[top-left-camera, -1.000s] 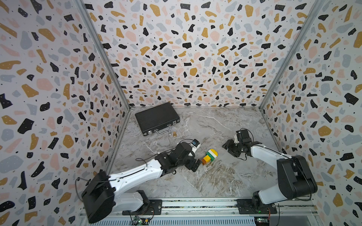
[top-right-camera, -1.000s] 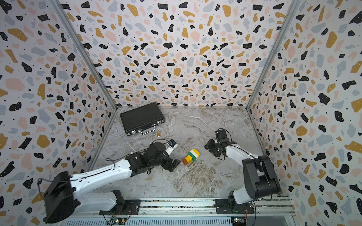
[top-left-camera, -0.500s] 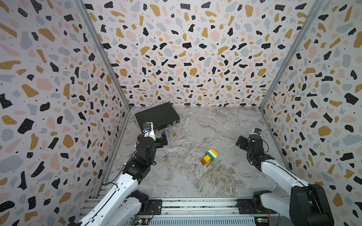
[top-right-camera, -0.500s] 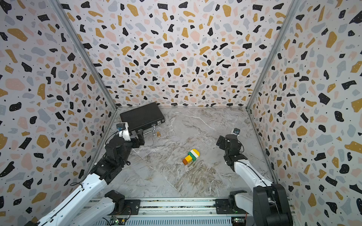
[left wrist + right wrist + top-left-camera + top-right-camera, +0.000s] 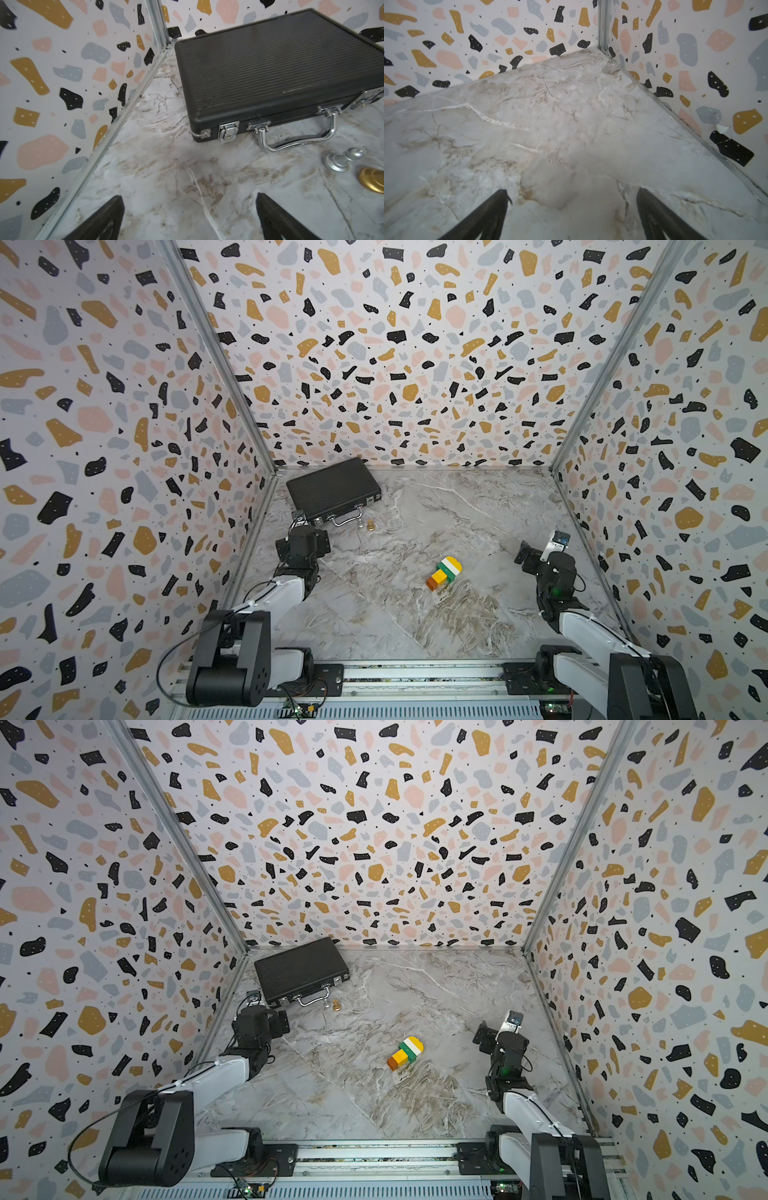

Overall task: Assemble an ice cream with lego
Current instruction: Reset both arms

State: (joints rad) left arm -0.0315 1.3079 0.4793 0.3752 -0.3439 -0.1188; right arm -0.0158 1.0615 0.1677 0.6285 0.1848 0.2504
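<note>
Nearest me, from the rail point(image 5: 415, 672), both arms reach forward and out toward the side walls; a second ago they were stretched into the middle, flanking the bricks, so this is a pull-back. Left claw point(image 5: 189, 196): jaws spread wide, nothing between them, only bare marble under the tips. It now sits by the left wall, facing the far corner. Right claw point(image 5: 572, 190): also spread and empty, drawn to the right wall, its wrist view showing only bare counter point(image 5: 457, 635) and wall. Mid-counter, well apart from both claws, the ice cream point(image 5: 444, 573) lies on its side, unmoved through the retreat. Its orange-brown end points toward me, then come yellow, green and white, with the rounded yellow cap at the far end. In both top views it reads as one joined stack, and I see no loose lego anywhere on the marble. My read: the build is done, the piece has been let go, and the arms are going home. If any brick were only half seated, I could not tell from this height. Farther back, a small gold piece point(image 5: 370, 524) stands just beside a silver chess pawn point(image 5: 342, 159), both close to the chrome handle. Farthest, the closed black case point(image 5: 332, 489) lies flat in the back left corner, latches facing me, untouched.
</note>
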